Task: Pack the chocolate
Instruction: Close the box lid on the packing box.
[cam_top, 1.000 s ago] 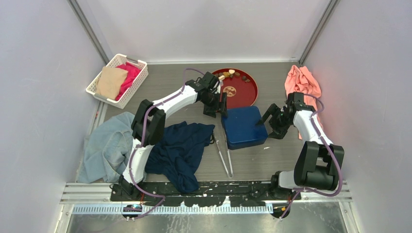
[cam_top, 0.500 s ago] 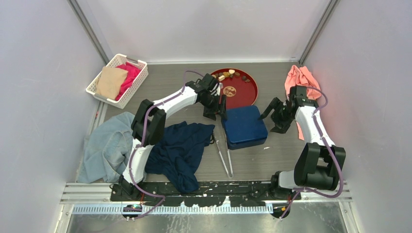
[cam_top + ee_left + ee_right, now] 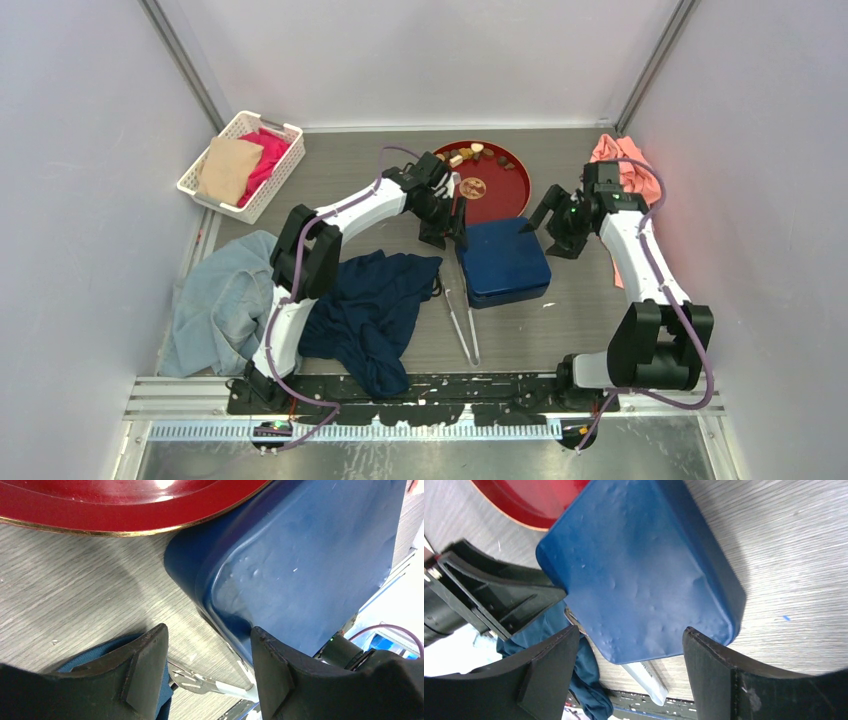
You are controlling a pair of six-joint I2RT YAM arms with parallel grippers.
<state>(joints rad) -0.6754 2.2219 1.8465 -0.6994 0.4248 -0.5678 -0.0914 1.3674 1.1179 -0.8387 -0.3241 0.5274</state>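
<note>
Swung inward and farther from the bases, the right gripper now hangs at the box's far right corner rather than beside its right edge. Its jaws are spread wide and hold nothing. Left gripper has barely shifted, its jaws apart and empty at the far left corner of the box.

Chocolate sits in a short row running left to right along the far rim of the red tray. Single pieces are too small to tell their facing.

The closed blue box lies close against the tray's near rim. Blue cloth and navy cloth lie to its left. A basket and a pink cloth sit at the sides. Tongs lie by the box's near left corner, between it and the navy cloth.
</note>
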